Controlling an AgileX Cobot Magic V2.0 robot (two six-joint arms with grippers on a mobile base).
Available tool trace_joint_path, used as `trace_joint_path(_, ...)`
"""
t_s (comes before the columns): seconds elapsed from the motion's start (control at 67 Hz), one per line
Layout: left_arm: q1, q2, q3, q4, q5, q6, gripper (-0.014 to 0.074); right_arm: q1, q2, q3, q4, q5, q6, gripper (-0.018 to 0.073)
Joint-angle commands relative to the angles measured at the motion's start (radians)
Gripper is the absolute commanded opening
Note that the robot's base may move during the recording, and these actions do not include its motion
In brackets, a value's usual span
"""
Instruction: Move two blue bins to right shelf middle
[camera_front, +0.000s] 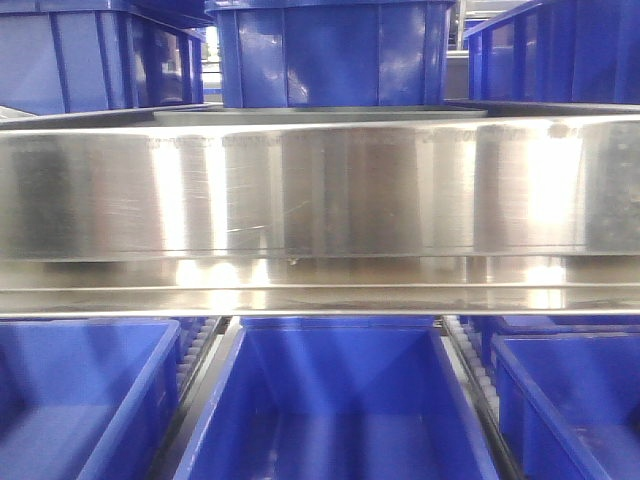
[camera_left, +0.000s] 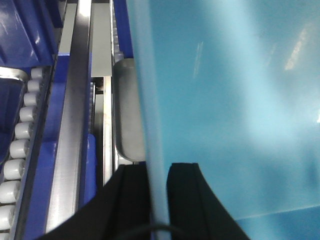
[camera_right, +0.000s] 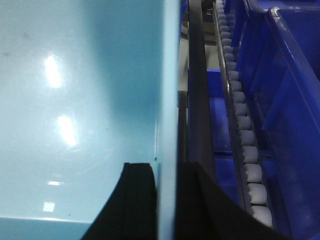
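Note:
A pale sky-blue bin (camera_left: 225, 100) fills the right of the left wrist view. My left gripper (camera_left: 158, 170) is shut on its left wall, one black finger (camera_left: 131, 200) outside and one inside. In the right wrist view the pale blue bin (camera_right: 75, 100) fills the left. My right gripper (camera_right: 166, 170) is shut on its right wall, with fingers on both sides. Whether one bin or two nested bins are held cannot be told. The front view shows the rack's shiny stainless-steel front rail (camera_front: 320, 190) close up. Neither the grippers nor the pale bin appear there.
Dark royal-blue bins stand on the tier above the rail (camera_front: 335, 55) and in the lanes below it (camera_front: 340, 400). White roller tracks (camera_left: 15, 150) (camera_right: 245, 130) and metal rails (camera_left: 70, 125) run beside the held bin on both sides.

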Motion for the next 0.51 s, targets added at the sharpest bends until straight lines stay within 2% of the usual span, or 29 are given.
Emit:
trace_joint_path(0.0,-0.007,-0.013,-0.019,-0.022,-0.102,0.019,-0.0111,-0.001,-0.011,-0.015,-0.038,-0.114,-0.020,-0.0166)
trace_joint_path(0.119,-0.007,-0.013,-0.019,-0.022,-0.124,0.019,-0.0111,-0.001,-0.011,-0.015,-0.038,-0.113,-0.019,-0.0166)
trace_joint_path(0.194,-0.007,-0.013,-0.019,-0.017,-0.135,-0.009,-0.0111,-0.001,-0.011,-0.015,-0.038,-0.113,-0.017,-0.0166)
trace_joint_path(0.283,-0.005,-0.013,-0.019,0.011,-0.137,-0.058,-0.0111,-0.001,-0.011,-0.015,-0.038,-0.113,0.017,-0.0166)
trace_joint_path(0.492,-0.005,-0.013,-0.019,0.068,-0.133,-0.079,-0.0111,-0.001,-0.011,-0.015,-0.038,-0.159,0.026,-0.0166)
